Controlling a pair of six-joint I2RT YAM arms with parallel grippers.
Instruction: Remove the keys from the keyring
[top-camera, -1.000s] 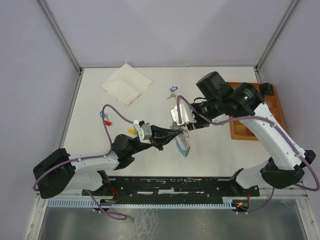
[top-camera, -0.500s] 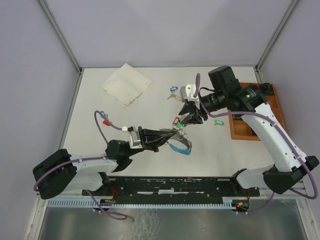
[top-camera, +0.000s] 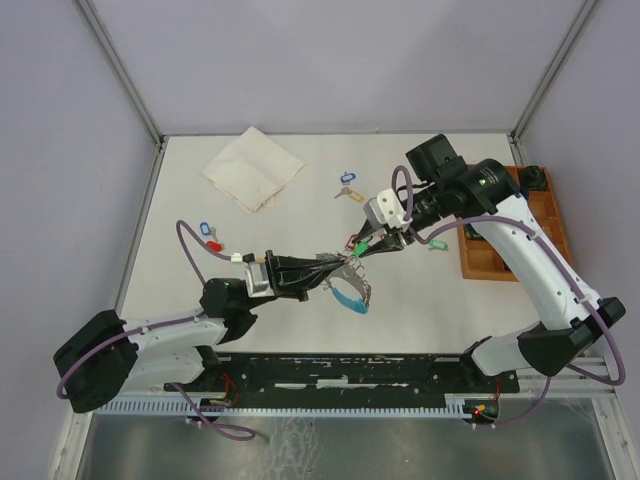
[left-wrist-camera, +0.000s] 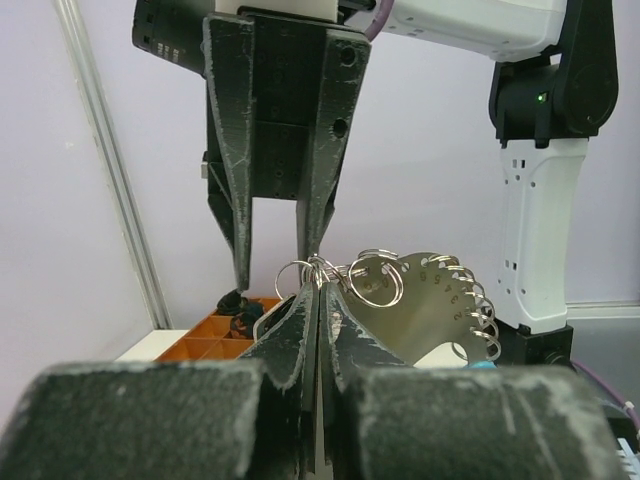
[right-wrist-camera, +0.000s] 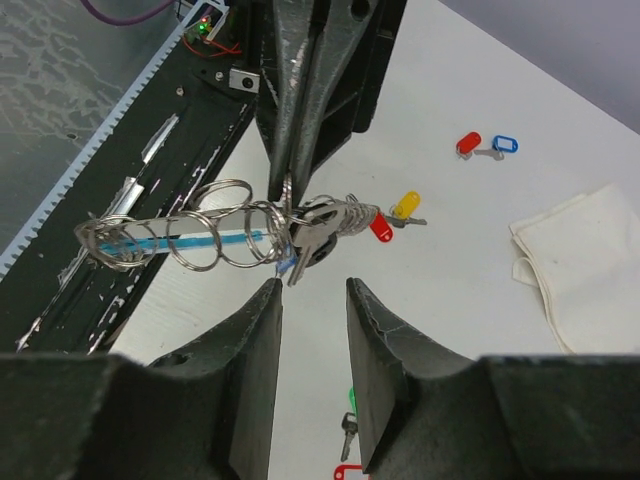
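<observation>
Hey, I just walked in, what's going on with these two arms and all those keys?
The left hand is shut on the keyring and holds it up off the table. The right hand is open and faces the bunch of keys hanging on the ring, not touching them yet. A few tagged keys already lie loose on the table, among them a blue-tagged key and a green-tagged key.

walls (top-camera: 330, 60): pale lilac; table (top-camera: 310, 215): white; frame posts (top-camera: 122, 70): grey metal
</observation>
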